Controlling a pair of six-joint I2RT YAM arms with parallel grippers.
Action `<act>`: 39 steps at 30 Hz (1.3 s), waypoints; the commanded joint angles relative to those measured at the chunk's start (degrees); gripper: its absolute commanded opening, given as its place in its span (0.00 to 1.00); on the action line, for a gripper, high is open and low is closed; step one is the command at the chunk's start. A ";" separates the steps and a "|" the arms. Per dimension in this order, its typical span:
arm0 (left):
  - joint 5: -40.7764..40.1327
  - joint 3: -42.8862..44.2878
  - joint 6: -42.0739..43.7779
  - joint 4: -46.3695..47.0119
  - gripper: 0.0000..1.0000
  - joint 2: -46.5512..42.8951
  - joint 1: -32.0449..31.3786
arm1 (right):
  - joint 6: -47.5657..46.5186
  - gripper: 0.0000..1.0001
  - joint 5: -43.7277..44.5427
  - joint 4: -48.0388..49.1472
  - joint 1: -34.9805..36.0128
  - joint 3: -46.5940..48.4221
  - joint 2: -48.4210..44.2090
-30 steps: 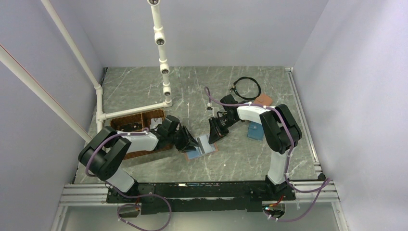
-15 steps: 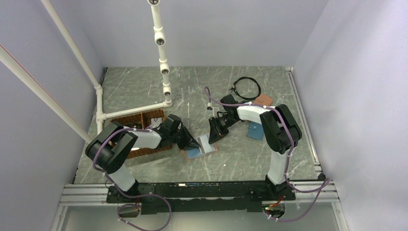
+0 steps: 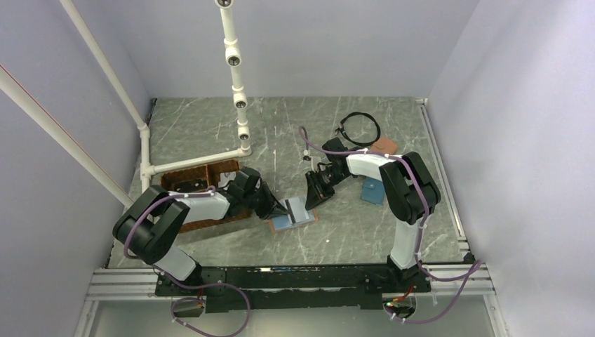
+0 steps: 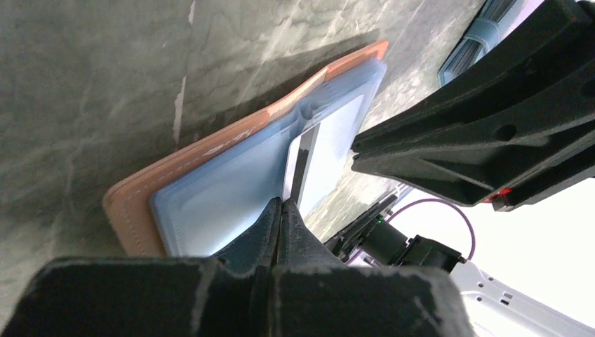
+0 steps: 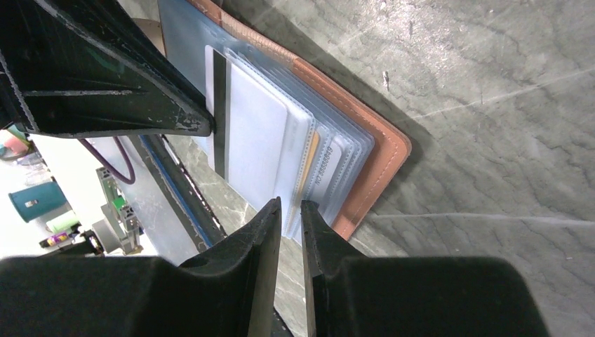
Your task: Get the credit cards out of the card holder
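Observation:
The card holder (image 3: 309, 217) lies open on the table, salmon-pink outside (image 4: 140, 203) with light-blue pockets (image 5: 365, 161). A grey-silver credit card (image 4: 330, 140) with a dark stripe sticks partway out of a pocket (image 5: 256, 133). My left gripper (image 3: 286, 208) is shut on that card's outer edge, its tips (image 4: 282, 203) pressed together on it. My right gripper (image 3: 313, 200) comes in from the opposite side. Its fingers (image 5: 290, 205) stand a narrow gap apart, closed on the edge of the clear pocket leaves. More cards show inside those leaves.
A brown woven tray (image 3: 203, 184) sits under my left arm, with a white pipe frame (image 3: 196, 163) behind it. A teal-blue wallet (image 3: 371, 190), an orange wallet (image 3: 384, 145) and a black cable loop (image 3: 360, 128) lie at the back right.
My left gripper's jaws have closed onto the card's edge, and the left arm has shifted slightly. The right gripper and the card holder have stayed put.

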 commanded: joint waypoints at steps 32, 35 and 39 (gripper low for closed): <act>-2.99 3.62 6.76 -17.77 0.00 -11.81 0.66 | -5.25 0.23 16.73 0.41 -0.35 -3.71 0.41; -4.23 5.77 8.68 -22.25 0.00 -13.14 0.70 | -5.39 0.23 16.78 0.58 -0.48 -3.98 -0.14; -6.08 7.95 10.46 -27.48 0.00 -15.05 0.66 | -5.41 0.23 16.41 0.64 -0.46 -3.91 -0.34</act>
